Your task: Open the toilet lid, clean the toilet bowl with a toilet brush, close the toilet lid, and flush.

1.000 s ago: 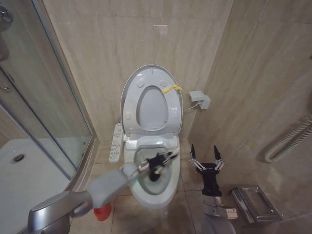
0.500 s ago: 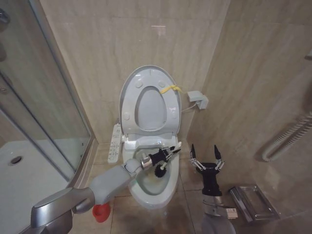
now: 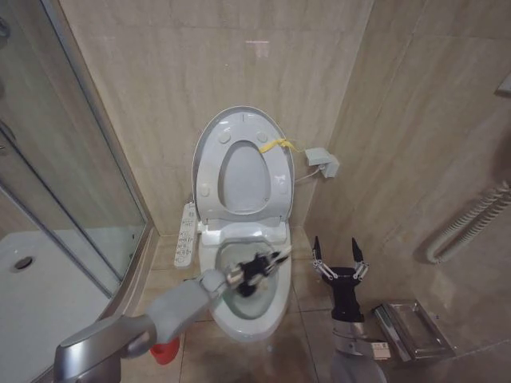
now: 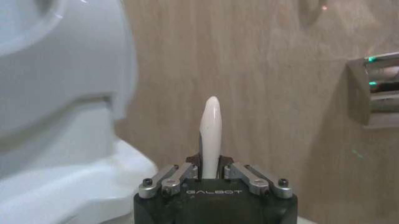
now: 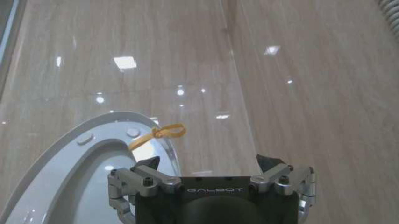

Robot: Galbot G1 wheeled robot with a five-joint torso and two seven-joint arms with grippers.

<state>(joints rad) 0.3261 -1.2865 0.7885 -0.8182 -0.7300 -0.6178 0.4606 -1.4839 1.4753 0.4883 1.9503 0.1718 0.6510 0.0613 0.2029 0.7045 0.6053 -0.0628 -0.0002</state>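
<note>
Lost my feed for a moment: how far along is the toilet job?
Lid is up, so opening is done. Scrubbing is in hand: left gripper holds the brush inside the bowl. Right gripper waits open beside it. Closing the lid and flushing remain.

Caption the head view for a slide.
Left gripper holds the toilet brush in the toilet bowl, toilet lid raised; right gripper waits open.

Glossy beige stone-look wall tiles (image 3: 239,64) meet in a corner, catching ceiling-light glare. A glass shower screen (image 3: 64,159) stands on the left above a white curved shower tray (image 3: 32,295). A corrugated white hose (image 3: 471,227) hangs on the right wall above 1 square steel toilet paper holder (image 3: 411,327).
</note>
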